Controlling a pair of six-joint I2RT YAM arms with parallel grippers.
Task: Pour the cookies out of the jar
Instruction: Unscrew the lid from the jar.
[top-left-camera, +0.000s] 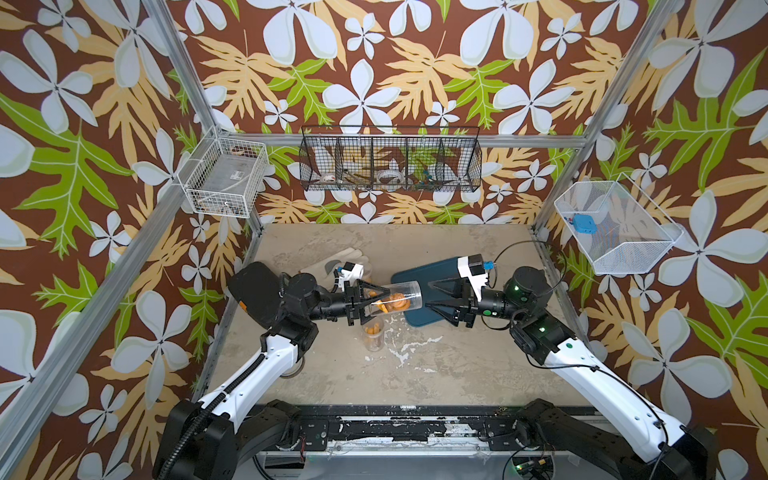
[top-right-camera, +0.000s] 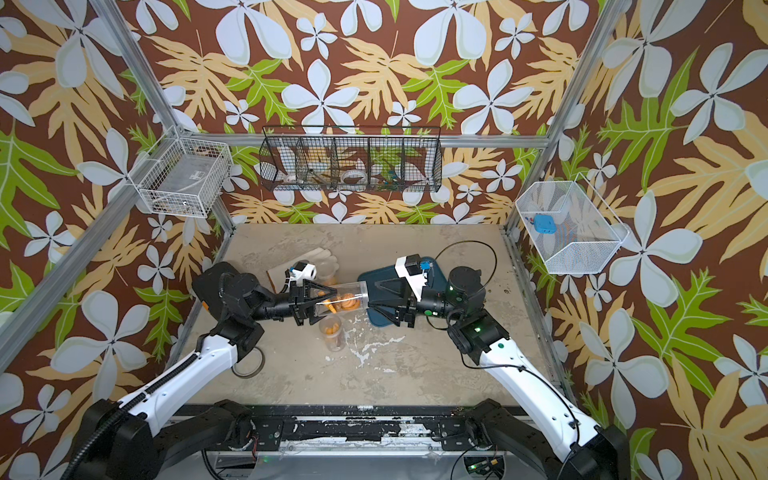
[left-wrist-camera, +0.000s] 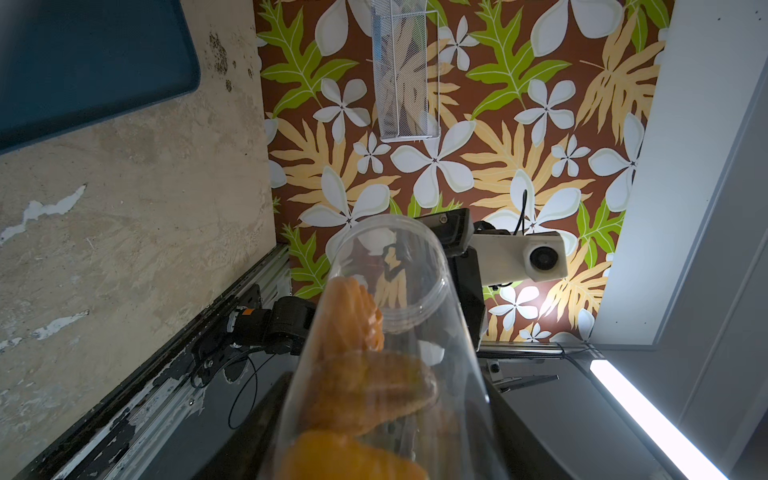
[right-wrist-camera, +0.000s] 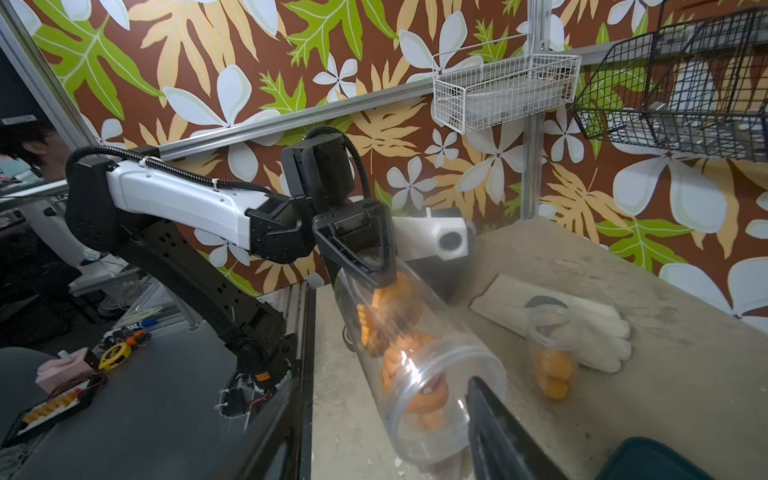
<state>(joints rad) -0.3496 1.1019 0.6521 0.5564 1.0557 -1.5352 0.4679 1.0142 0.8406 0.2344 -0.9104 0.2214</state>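
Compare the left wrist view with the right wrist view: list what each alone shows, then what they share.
Left wrist only: the fine-mesh wall basket and the right arm's wrist camera. Right wrist only: a second jar standing upright, the white glove, and the left gripper clamped on the tipped jar. Both: that jar, its cookies, the blue tray.

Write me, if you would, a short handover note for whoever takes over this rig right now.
Left pincer: shut on the jar, held on its side, lidded end toward the blue tray.
Right pincer: jaws apart at the jar's mouth; contact unclear.
Cookies: inside the jar, none seen on the tray.
Done: jar tipped sideways. Left: take the lid off, tip further and pour the cookies out.
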